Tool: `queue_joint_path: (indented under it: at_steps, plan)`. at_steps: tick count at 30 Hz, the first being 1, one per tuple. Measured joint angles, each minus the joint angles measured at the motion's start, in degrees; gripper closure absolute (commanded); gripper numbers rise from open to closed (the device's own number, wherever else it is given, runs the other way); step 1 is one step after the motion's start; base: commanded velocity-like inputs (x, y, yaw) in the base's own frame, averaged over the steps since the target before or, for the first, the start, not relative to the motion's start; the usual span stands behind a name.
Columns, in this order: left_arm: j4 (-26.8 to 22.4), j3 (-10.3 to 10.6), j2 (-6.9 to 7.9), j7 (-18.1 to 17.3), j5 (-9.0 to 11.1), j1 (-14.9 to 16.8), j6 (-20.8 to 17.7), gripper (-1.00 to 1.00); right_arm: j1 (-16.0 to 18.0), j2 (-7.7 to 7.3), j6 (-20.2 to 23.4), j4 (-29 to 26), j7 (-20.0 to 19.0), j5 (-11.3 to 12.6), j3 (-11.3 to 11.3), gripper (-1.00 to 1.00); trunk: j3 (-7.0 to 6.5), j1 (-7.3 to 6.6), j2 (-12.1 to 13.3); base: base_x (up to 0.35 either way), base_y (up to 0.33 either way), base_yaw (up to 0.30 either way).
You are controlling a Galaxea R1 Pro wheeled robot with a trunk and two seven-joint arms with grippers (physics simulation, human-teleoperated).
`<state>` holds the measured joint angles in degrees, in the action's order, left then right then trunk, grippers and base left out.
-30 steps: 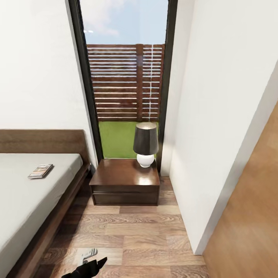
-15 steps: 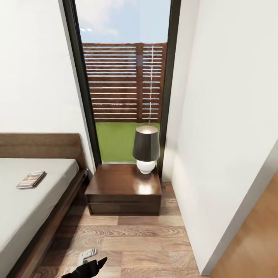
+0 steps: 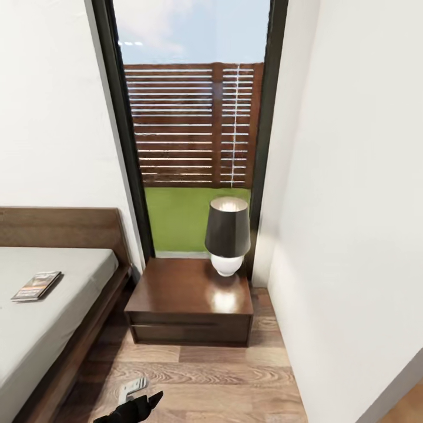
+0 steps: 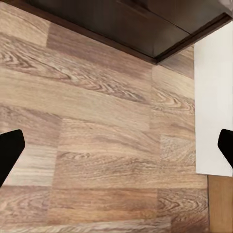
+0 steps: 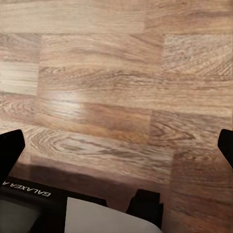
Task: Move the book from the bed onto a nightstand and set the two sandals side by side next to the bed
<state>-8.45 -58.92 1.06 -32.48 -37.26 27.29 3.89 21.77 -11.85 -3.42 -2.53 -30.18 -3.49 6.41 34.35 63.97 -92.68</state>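
Observation:
The book [image 3: 36, 285], a thin dark paperback, lies flat on the pale grey mattress of the bed [image 3: 53, 329] at the left, near the brown headboard. The nightstand [image 3: 188, 302], glossy dark wood, stands between the bed and the right wall, and its lower front also crosses the left wrist view [image 4: 136, 24]. My left gripper [image 4: 116, 150] hangs open over bare plank floor, its black fingertips [image 4: 9, 150] wide apart. My right gripper [image 5: 116, 148] is open over the floor too, holding nothing. The sandals are out of view.
A lamp [image 3: 227, 235] with a dark shade and white base stands on the nightstand's back right corner. Behind it is a tall dark-framed window [image 3: 194, 123]. A white wall [image 3: 352, 205] closes the right side. My own base [image 5: 58, 208] shows under the right gripper.
The whole head view has shifted: the camera has come closer to the nightstand and window, so the book sits further left in the picture. Nothing itself has moved.

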Motion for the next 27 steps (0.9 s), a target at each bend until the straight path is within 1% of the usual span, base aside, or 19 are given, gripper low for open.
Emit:
queue_joint_path:
  at_steps: [4,6,17,27]
  plan:
    - [0.0,0.01,0.0,0.0,0.0,0.0,0.0,-1.0,0.0,0.0,0.0,-0.02,0.0,0.0,0.0,-1.0,0.0,0.0,0.0,0.327,0.0,0.229]
    - [0.0,0.01,0.0,0.01,0.0,0.0,0.0,-1.0,-0.01,0.0,0.0,-0.02,-0.01,0.0,0.0,-1.0,0.0,0.0,0.0,0.327,0.027,0.1]
    - [0.0,-0.01,-0.02,0.01,0.0,0.01,-0.01,-1.0,-0.01,0.0,0.0,-0.03,-0.02,0.0,0.0,-1.0,0.0,0.0,0.0,0.321,0.081,0.014]
    - [0.01,0.0,-0.01,0.02,0.0,0.01,-0.01,-1.0,-0.01,-0.01,0.0,-0.06,-0.02,0.0,0.0,-1.0,0.0,0.03,0.0,0.054,0.01,0.0]
